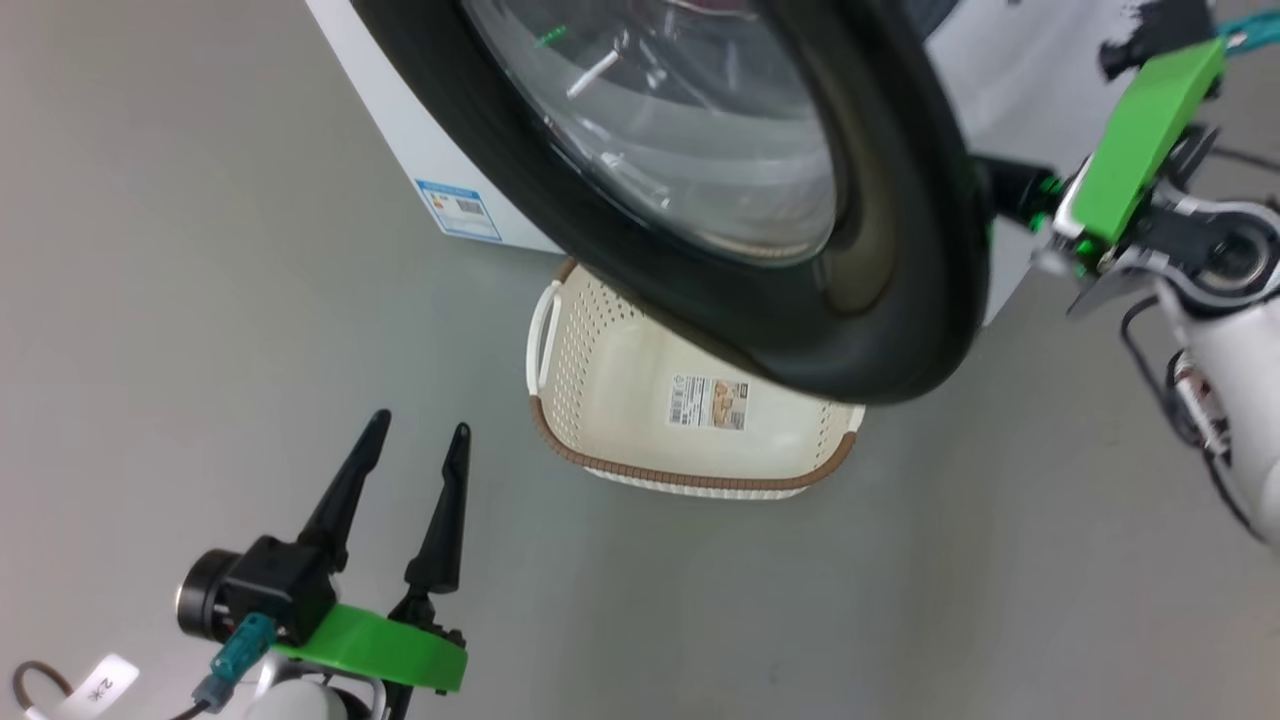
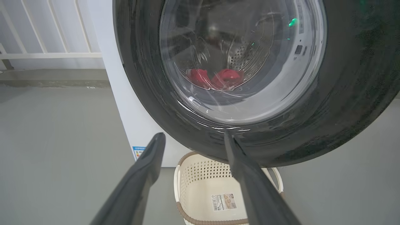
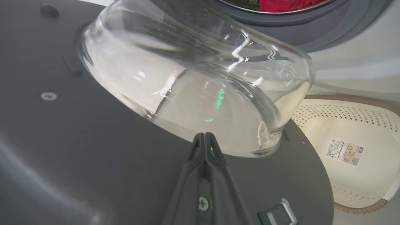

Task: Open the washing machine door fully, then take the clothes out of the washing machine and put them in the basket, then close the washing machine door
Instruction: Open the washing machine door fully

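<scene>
The washing machine door [image 1: 900, 300] stands swung out from the white washing machine [image 1: 400, 130], its black ring hanging over the basket [image 1: 690, 480]. My right gripper [image 1: 1005, 190] reaches behind the door's right edge. In the right wrist view it [image 3: 204, 136] is shut with nothing in it, tips at the door's grey inner face [image 3: 93, 140] below the glass bowl [image 3: 193, 78]. My left gripper [image 1: 420, 425] is open, high over the floor left of the basket. It [image 2: 193, 136] points at the door's outer ring [image 2: 343, 93]. Red clothes [image 2: 225, 78] lie in the drum [image 3: 281, 3].
The cream basket [image 2: 200, 175] sits on the grey floor [image 1: 200, 300] in front of the machine, nothing in it but a paper label [image 1: 708, 402]. A blue sticker [image 1: 458, 208] marks the machine's lower corner. White railings [image 2: 47, 37] stand behind on the left. The grey gasket [image 3: 297, 31] rings the drum.
</scene>
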`<state>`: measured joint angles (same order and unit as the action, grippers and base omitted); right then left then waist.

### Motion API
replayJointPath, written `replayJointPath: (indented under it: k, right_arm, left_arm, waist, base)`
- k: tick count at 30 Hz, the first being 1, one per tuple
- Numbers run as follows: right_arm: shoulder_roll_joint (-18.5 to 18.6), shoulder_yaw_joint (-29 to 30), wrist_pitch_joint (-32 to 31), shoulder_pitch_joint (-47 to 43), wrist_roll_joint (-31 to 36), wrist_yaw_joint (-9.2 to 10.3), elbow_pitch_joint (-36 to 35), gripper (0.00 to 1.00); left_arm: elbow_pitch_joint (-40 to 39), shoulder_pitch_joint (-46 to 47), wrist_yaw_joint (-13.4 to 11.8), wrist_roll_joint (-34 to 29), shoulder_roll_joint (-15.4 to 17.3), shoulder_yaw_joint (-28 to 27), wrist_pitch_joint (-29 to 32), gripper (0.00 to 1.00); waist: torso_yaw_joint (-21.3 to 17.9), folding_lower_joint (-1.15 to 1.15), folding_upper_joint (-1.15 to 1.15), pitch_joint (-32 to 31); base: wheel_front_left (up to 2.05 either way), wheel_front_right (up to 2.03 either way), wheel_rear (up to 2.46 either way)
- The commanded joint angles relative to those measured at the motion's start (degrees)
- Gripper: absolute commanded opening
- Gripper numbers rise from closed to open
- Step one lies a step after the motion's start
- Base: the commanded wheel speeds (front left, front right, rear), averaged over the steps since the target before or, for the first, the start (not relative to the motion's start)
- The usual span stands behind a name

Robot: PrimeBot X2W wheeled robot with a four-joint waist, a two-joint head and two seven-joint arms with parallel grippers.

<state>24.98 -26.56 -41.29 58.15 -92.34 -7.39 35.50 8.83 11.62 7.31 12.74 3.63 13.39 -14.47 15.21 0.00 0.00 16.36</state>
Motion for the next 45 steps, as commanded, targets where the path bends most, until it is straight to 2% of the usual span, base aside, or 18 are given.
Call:
replayJointPath:
  k: [1,9,22,45]
  right_arm:
    - [-1.2,-0.6,-0.8,-2.4,-0.5,-0.10,-2.8,0.00]
    - [-2.6,-0.5,-1.2,-10.0,-2.3,-0.10,-10.5,0.00]
    - [-4.8,-1.3,-2.9,-18.2,-2.7,-0.10,-19.7,0.00]
    - [-11.1,-5.8,-6.3,-22.2,0.2,-0.10,-24.8,0.00]
  left_arm:
    - [-1.1,-0.6,0.2,-0.5,0.9,-2.3,-0.5,1.00]
    - [-1.1,-3.1,0.2,-1.1,0.9,-3.3,-0.5,1.00]
    - [-1.2,-5.8,0.2,-1.8,0.7,-4.2,-0.5,1.00]
    - [-1.3,-6.4,0.2,-2.0,0.0,-6.5,-0.5,1.00]
  waist:
    - [0.0,0.00,0.00,-1.3]
    - [0.9,0.00,0.00,-4.3]
    - [4.6,0.00,0.00,-7.0]
    - [10.1,0.00,0.00,-6.9]
  base:
    - [0.00,0.00,0.00]
    - [0.00,0.00,0.00]
    - [0.00,0.00,0.00]
    - [0.00,0.00,0.00]
